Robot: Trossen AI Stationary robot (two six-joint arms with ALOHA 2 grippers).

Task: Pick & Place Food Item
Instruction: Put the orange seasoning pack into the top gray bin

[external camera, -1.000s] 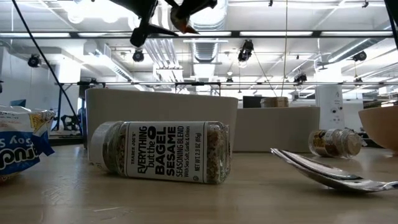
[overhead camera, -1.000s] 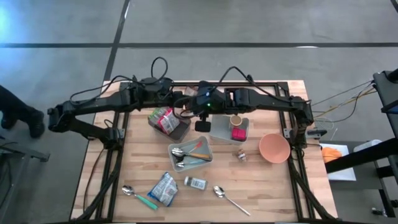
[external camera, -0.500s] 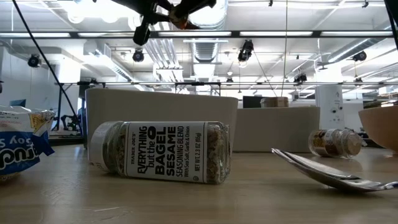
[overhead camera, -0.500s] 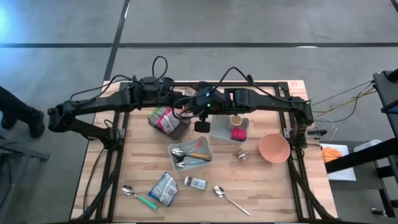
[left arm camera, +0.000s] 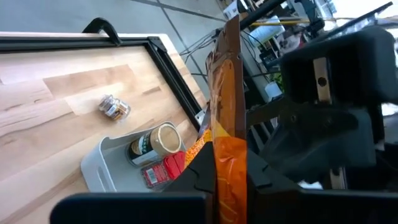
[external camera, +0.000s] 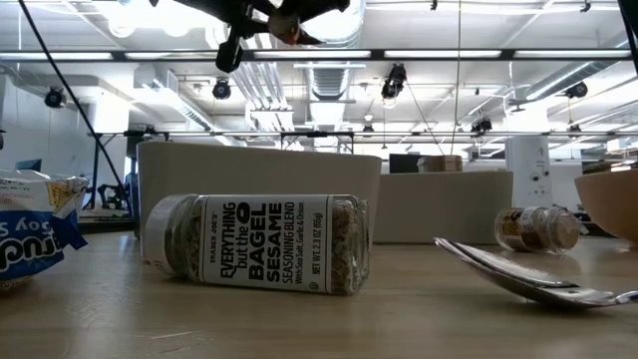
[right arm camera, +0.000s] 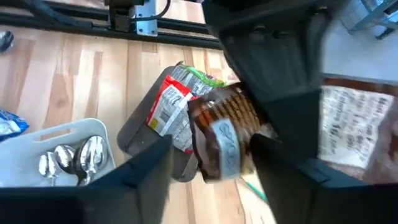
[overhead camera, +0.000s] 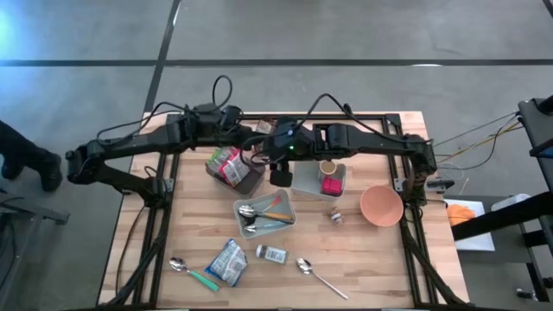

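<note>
Two grippers meet above the bench [overhead camera: 363, 250]: an orange snack packet [left arm camera: 227, 124] is pinched by the left gripper [left arm camera: 227, 180], while the right gripper [right arm camera: 211, 155] is spread around it.

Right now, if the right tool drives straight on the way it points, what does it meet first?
The brown snack packet: it sits inside the open right tool and is gripped by the left tool. Past it, probably the dark tray of packets, though depth is unclear.

Bare table [overhead camera: 363, 250] lies open at the front right; the cutlery tray [overhead camera: 265, 212], bins and bowl [overhead camera: 381, 206] crowd the centre.
</note>
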